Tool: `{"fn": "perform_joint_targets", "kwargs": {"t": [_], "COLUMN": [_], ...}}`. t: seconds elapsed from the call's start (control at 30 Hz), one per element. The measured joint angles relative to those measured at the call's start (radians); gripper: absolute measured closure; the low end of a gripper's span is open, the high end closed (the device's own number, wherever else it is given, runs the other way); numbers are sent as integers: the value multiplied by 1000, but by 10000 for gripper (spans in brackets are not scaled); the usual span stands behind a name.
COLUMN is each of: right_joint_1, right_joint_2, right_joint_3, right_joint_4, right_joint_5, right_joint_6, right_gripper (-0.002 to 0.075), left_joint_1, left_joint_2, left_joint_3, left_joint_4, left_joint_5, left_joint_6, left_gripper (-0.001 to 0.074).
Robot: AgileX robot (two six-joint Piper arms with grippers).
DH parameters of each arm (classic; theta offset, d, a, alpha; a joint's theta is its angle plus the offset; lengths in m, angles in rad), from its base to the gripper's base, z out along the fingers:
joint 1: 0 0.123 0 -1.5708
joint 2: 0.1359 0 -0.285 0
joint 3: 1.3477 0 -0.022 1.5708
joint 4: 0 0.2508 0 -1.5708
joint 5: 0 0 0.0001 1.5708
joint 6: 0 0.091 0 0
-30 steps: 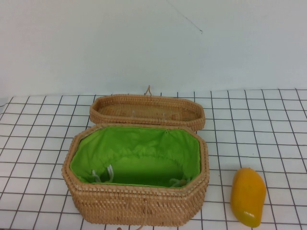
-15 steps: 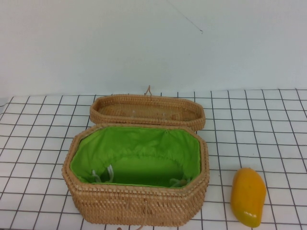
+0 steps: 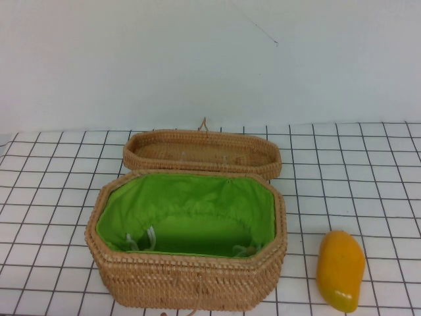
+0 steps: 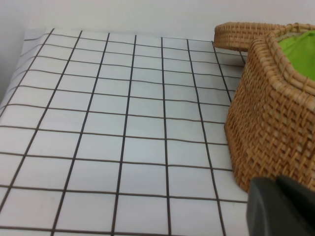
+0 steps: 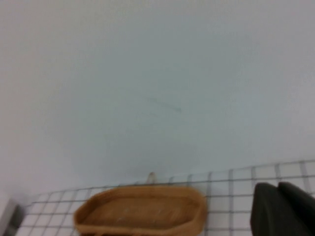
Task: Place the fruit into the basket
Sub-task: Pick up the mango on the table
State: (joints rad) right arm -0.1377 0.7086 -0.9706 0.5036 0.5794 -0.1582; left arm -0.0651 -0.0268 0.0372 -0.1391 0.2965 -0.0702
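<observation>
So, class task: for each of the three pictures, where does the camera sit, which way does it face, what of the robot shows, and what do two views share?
High view: raised on the robot's side, angled down at the basket, lid and mango; no arm shows.
Left wrist view: low beside the basket, facing across the table; a dark part of the left claw shows.
Right wrist view: raised, facing the back wall and lid; a dark part of the right claw shows.
Shared: the lid appears in all three.
</observation>
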Motion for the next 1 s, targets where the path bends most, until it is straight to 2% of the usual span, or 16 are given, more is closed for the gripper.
{"fn": "perform_joint_targets", "kwargs": {"t": [0.1,0.2,0.37,0.5,0.6,0.73,0.83,0.93,1.0], "right_joint_1": [0,0,0,7,47,185,328,440,499], "right_joint_2": [77,135,238,346,401,418,432,468,504], "right_joint_3": [-9,-13,-13,-13,-13,-13,-13,-15,-15], "right_joint_4": [179,273,466,523,513,340,31,-276,-430], "right_joint_5": [82,154,201,347,360,249,165,195,237], "right_joint_6": [-52,-202,-283,-324,-319,-199,99,441,594], "right_gripper": [728,728,728,727,711,673,666,663,655], "left_joint_1": [0,0,0,0,0,0,0,0,0], "left_joint_2": [0,0,0,0,0,0,0,0,0], "left_joint_3": [0,0,0,0,0,0,0,0,0], "left_joint_4": [0,0,0,0,0,0,0,0,0], "left_joint_5": [0,0,0,0,0,0,0,0,0], "left_joint_6": [0,0,0,0,0,0,0,0,0], "left_gripper": [734,735,734,734,734,734,734,734,734]}}
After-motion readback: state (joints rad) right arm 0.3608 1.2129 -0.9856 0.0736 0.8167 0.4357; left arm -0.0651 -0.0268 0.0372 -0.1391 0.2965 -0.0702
